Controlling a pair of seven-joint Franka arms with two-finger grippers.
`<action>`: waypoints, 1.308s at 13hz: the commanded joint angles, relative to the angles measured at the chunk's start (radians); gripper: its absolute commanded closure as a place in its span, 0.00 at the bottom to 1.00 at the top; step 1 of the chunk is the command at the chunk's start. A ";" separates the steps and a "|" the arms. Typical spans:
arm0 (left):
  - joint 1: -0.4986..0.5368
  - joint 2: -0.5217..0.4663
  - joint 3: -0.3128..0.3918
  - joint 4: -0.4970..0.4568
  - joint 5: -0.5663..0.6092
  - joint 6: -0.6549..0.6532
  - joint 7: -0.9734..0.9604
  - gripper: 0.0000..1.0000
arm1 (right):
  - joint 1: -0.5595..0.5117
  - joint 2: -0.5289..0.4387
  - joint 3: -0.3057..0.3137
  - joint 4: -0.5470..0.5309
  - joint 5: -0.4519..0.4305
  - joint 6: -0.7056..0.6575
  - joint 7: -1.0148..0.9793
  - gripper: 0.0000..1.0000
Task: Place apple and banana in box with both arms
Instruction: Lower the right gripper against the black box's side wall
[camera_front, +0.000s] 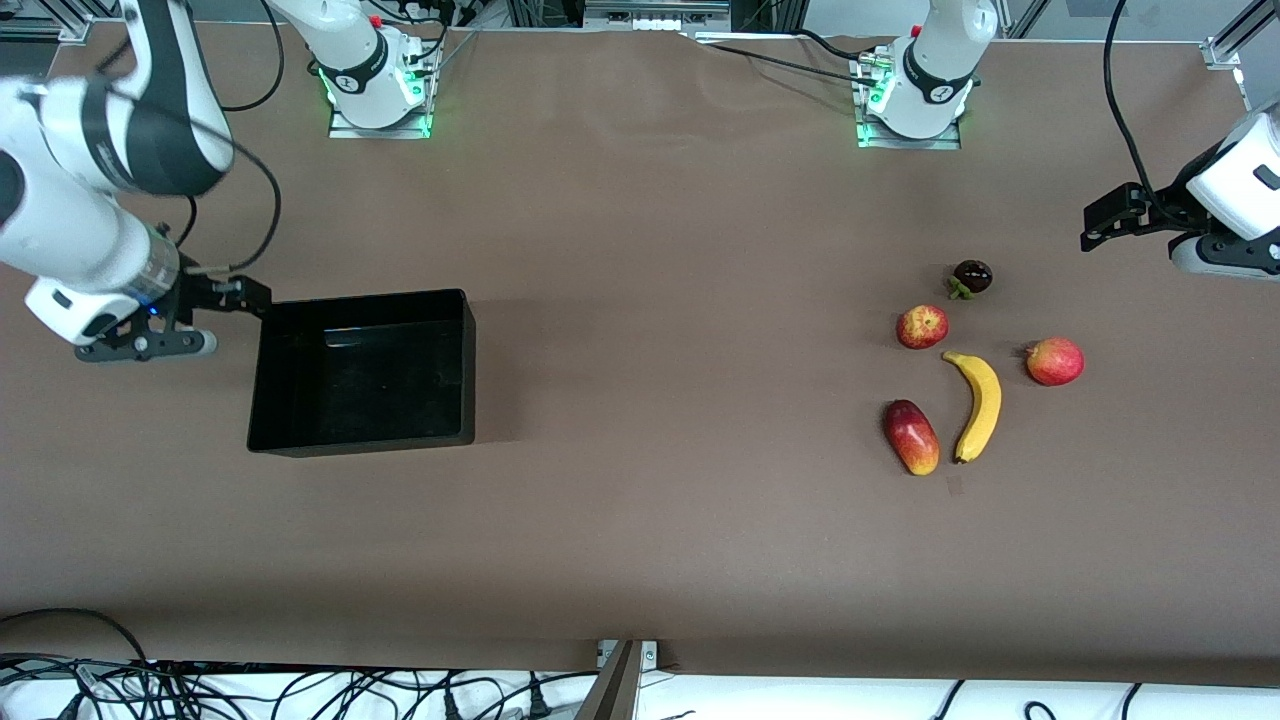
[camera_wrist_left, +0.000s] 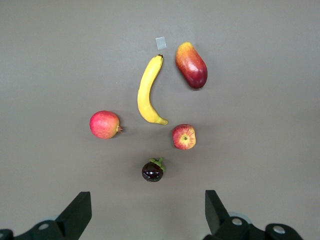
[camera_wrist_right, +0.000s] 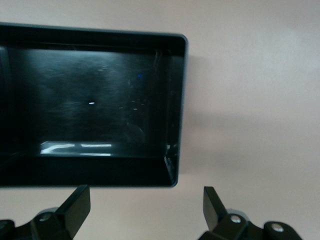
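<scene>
The apple (camera_front: 922, 326), red with pale yellow blotches, lies on the table toward the left arm's end. The yellow banana (camera_front: 978, 405) lies just nearer the front camera than it. Both show in the left wrist view, apple (camera_wrist_left: 184, 137) and banana (camera_wrist_left: 148, 91). The black box (camera_front: 468, 370) stands empty toward the right arm's end. My left gripper (camera_front: 1105, 222) is open and empty, up in the air beside the fruit group; its own view shows it (camera_wrist_left: 148, 215). My right gripper (camera_front: 225, 318) is open and empty beside the box's end wall (camera_wrist_right: 180, 100); its own view shows it (camera_wrist_right: 146, 210).
A pinkish-red round fruit (camera_front: 1055, 361), an oblong red-yellow fruit (camera_front: 911, 436) and a dark purple fruit with a green stem (camera_front: 972, 277) lie around the apple and banana. A small grey patch (camera_front: 953, 484) sits on the brown table near the banana's tip.
</scene>
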 joint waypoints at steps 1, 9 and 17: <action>0.004 0.020 -0.001 0.035 -0.002 -0.020 0.003 0.00 | -0.008 0.068 -0.034 -0.031 -0.015 0.098 -0.014 0.00; 0.004 0.035 -0.004 0.061 0.014 -0.021 -0.002 0.00 | -0.040 0.210 -0.062 -0.191 0.002 0.418 -0.017 0.02; 0.004 0.036 -0.004 0.063 0.014 -0.023 -0.003 0.00 | -0.054 0.240 -0.059 -0.184 0.027 0.414 -0.017 1.00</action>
